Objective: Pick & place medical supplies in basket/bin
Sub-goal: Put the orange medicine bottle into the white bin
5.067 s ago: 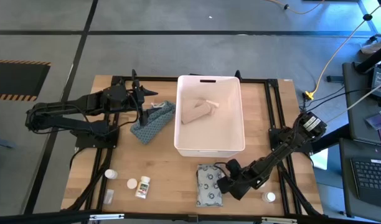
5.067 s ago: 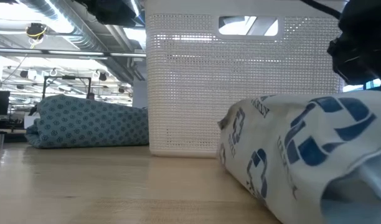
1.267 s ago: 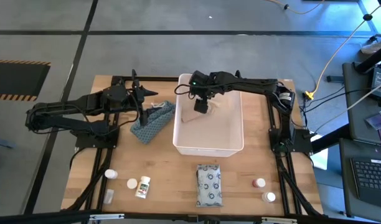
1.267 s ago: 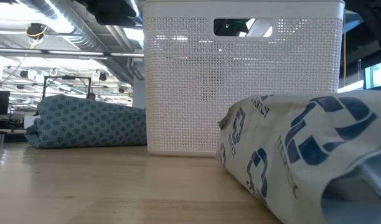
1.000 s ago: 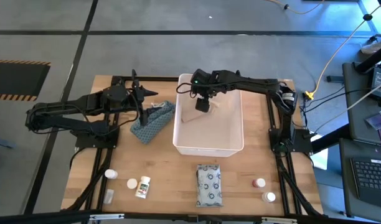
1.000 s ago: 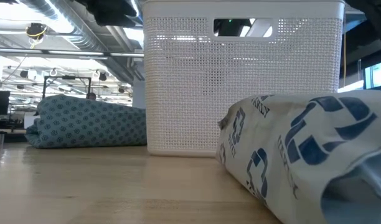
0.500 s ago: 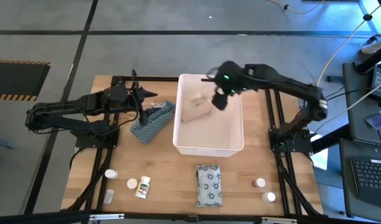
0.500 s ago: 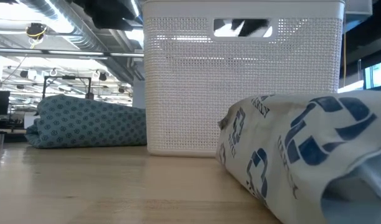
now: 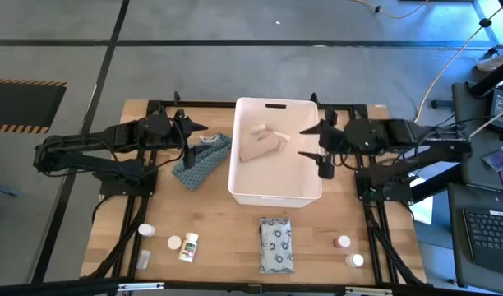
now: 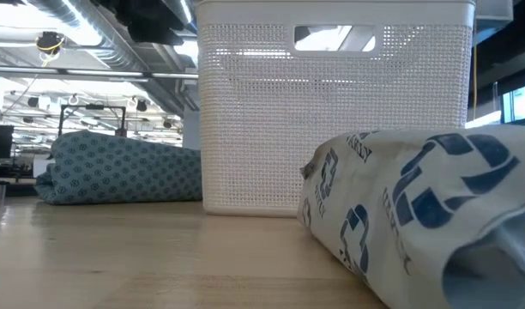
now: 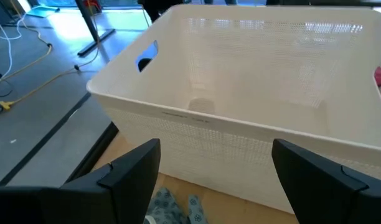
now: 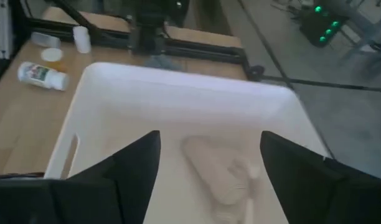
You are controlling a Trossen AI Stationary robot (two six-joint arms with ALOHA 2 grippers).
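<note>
While the right gripper [image 9: 310, 141] hovers with fingers spread and empty over the right rim of the white tub [image 9: 274, 194], the left gripper [image 9: 196, 136] waits — also open, holding nothing — just left of the tub above a blue patterned cloth [image 9: 200, 160]. Inside the tub, toward its handle end, lies a beige bandage roll [image 9: 260, 145]. Near the table's front edge sit the patterned soft pack [image 9: 276, 243], white bottles [image 9: 188, 246] at left, and a red-capped bottle [image 9: 342, 242] at right — bare wood between them. In the low view the pack [image 10: 417, 219] is cut off by the frame.
</note>
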